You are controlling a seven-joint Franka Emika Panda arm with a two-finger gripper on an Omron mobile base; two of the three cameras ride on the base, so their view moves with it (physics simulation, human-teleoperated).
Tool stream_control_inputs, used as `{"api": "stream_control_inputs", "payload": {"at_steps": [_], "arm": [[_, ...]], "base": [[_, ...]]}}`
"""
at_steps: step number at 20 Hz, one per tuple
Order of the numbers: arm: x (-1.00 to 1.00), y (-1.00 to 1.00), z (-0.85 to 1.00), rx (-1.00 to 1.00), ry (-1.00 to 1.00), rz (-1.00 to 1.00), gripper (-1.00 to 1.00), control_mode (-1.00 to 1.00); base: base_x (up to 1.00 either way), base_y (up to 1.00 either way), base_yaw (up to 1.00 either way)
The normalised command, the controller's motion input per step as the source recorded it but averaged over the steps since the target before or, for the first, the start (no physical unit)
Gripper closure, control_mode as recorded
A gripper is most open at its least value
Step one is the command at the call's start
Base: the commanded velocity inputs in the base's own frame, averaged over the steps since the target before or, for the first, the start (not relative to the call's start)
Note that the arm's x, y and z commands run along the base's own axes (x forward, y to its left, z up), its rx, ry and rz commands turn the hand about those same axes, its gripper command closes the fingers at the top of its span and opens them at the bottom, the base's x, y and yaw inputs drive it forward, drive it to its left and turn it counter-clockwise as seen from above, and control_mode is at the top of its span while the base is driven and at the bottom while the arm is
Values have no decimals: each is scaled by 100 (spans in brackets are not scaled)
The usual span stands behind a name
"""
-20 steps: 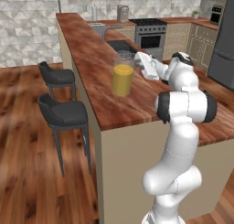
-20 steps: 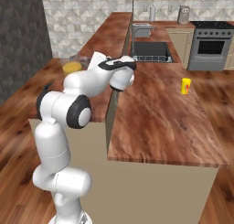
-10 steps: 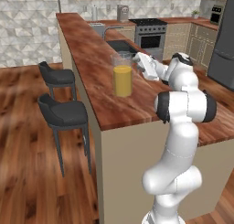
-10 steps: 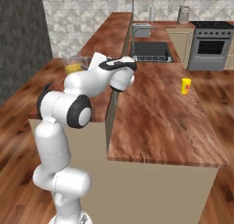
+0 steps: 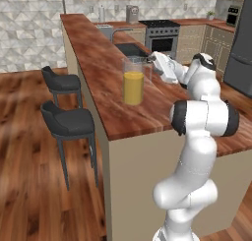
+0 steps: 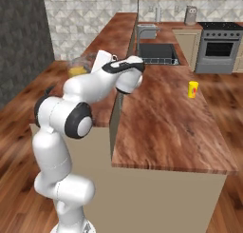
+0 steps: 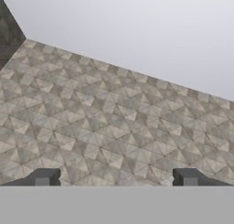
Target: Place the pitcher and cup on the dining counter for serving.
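On my hand view the two dark fingertips (image 7: 43, 177) sit far apart at the lower edge, spread wide with nothing between them; the gripper (image 7: 118, 178) is released and empty, looking at a grey tiled wall (image 7: 105, 127) and a pale ceiling above it. From the left base view the gripper (image 5: 153, 58) hangs just beside the pitcher (image 5: 133, 81), at about its 2 o'clock near the rim. I cannot tell from here whether a finger touches the glass.

The pitcher stands upright on the dining counter (image 5: 98, 63), its lower body orange-yellow with liquid and the upper part clear. In the right base view I see only a sliver of the pitcher (image 6: 78, 68) past the arm's forearm, at roughly 10 o'clock from the wrist.

The cup (image 6: 192, 89), small and yellow with a red patch, stands upright on the lower worktop (image 6: 171, 127), well apart from the pitcher, at about 3 o'clock from the wrist in that view. I cannot see into it.

Behind, a sink (image 6: 156, 53) is set in the worktop and a stove (image 6: 218, 46) stands at the back. Two dark bar stools (image 5: 69, 122) sit on the wood floor along the dining counter's outer side.
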Motion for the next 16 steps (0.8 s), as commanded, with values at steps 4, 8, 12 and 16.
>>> {"api": "stream_control_inputs", "payload": {"at_steps": [4, 8, 12, 16], "arm": [[-92, -38, 63, 0, 5, 0, -100, -100], [-94, -33, 77, 0, 12, -4, -100, -100], [-99, -4, 95, -5, 22, -18, -100, -100], [-100, 0, 44, -16, 29, -31, -100, -100]], "base": [[0, 0, 0], [0, 0, 0], [0, 0, 0], [0, 0, 0]]}}
